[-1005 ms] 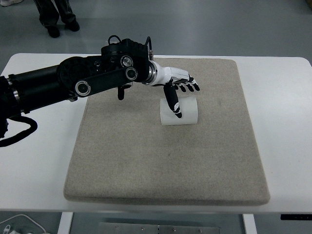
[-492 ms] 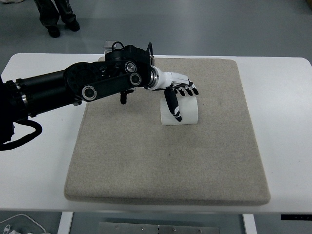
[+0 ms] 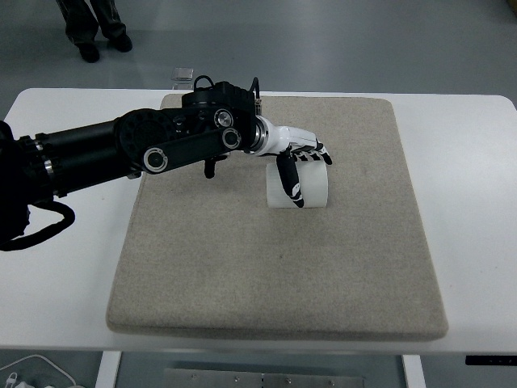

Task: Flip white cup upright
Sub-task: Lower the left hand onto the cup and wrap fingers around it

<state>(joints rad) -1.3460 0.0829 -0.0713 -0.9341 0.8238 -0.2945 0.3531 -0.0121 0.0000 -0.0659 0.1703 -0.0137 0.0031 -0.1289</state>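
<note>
The white cup [image 3: 313, 187] lies on its side on the beige mat [image 3: 275, 267], a little above the mat's middle. My left arm reaches in from the left edge, and its hand [image 3: 305, 173] rests on top of the cup. The black-tipped thumb [image 3: 291, 184] runs down the cup's near side, while the other fingers [image 3: 313, 153] curl over its far upper edge, so the hand is shut on the cup. The cup still touches the mat. The right arm is out of view.
The mat covers most of the white table [image 3: 468, 178]. A small clear object [image 3: 184, 77] stands on the table's far edge behind my arm. A person's legs [image 3: 95, 24] show on the floor at the top left. White cables [image 3: 28, 373] lie at the bottom left.
My left hand has moved slightly right and down onto the cup, and its fingers have curled closer around it. The cup has stayed in place.
</note>
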